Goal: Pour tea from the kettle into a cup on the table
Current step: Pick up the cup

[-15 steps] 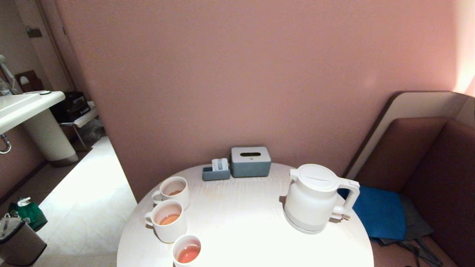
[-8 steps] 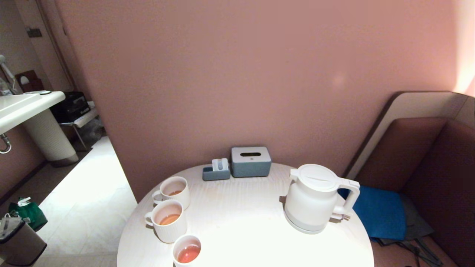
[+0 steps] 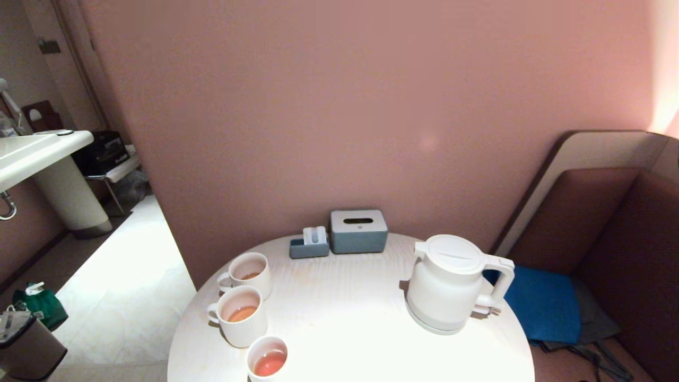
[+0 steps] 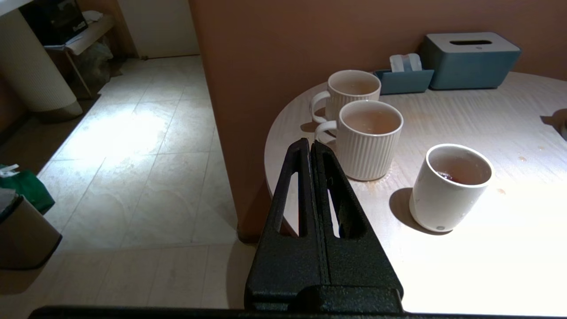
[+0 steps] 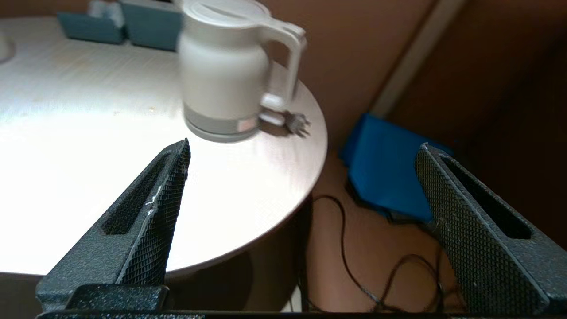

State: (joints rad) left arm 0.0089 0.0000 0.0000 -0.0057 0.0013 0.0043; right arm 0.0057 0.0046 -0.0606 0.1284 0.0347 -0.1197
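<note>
The white kettle (image 3: 451, 284) stands upright on the right of the round pale table (image 3: 345, 318), handle toward the sofa. The small plain cup (image 3: 267, 358) at the table's front left edge holds reddish-orange tea (image 3: 269, 363). Neither arm shows in the head view. In its wrist view my left gripper (image 4: 310, 144) is shut and empty, off the table's edge short of the cup (image 4: 449, 186). My right gripper (image 5: 303, 148) stands wide open and empty, back from the table's near right edge, with the kettle (image 5: 230, 71) well ahead of it.
Two ribbed mugs (image 3: 240, 315) (image 3: 248, 273) with tea stand at the table's left. A blue-grey tissue box (image 3: 358, 231) and a small holder (image 3: 309, 244) sit at the back by the wall. A sofa with a blue cushion (image 3: 541, 302) and floor cables (image 5: 354, 266) lies right. Sink and bins are left.
Nothing on the table has moved in the head view. A faint light spot on the wall has drifted left and down. Neither arm has entered that view.
</note>
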